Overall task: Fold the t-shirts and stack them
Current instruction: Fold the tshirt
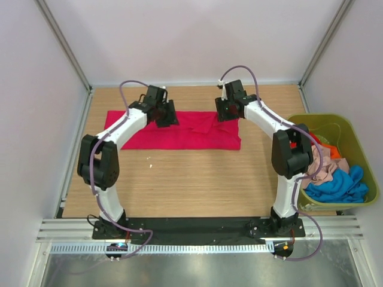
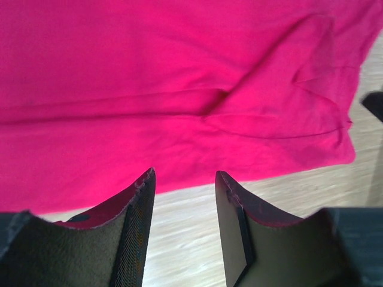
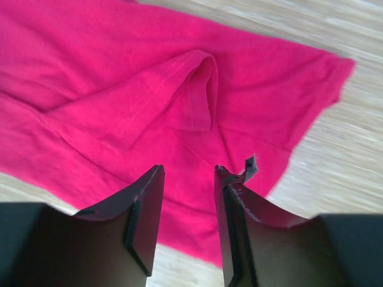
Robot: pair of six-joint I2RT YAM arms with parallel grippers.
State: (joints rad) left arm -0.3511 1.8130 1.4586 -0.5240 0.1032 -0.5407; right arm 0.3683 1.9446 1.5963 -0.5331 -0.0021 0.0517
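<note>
1. Left gripper (image 1: 163, 113): the jaws are parted and nothing lies between them. It hangs over the far long edge of the crimson-red t-shirt (image 1: 185, 135), near the middle of the garment's length.
2. Left wrist view: the left gripper (image 2: 182, 173) has its fingertips just over the cloth edge, with bare wood visible in the gap between them. The crimson-red t-shirt (image 2: 179, 89) fills the upper part of this view and carries one long horizontal crease. The tips do not touch the cloth.
3. Right gripper (image 1: 226, 110): the jaws are likewise parted and hold nothing. It hangs over the far right corner of the same garment.
4. Right wrist view: the right gripper (image 3: 188, 169) is above the crimson-red t-shirt (image 3: 119, 89), where a stitched sleeve lies folded over the body of the shirt. A small torn flap of pad material sticks up from one fingertip.
5. Garment position: the crimson-red t-shirt lies flat as a wide band on the far half of the table (image 1: 197, 179), parallel to the far edge. Its left end is near the left edge of the table.
6. Olive-green plastic tub (image 1: 371, 179): it stands at the right edge of the table, beside the right arm.
7. Tub contents, all crumpled:
   - bright blue t-shirt (image 1: 341, 185), nearest the front;
   - dusty beige-pink t-shirt (image 1: 320, 170), beside it;
   - orange-red t-shirt (image 1: 334, 152), behind both.
</note>
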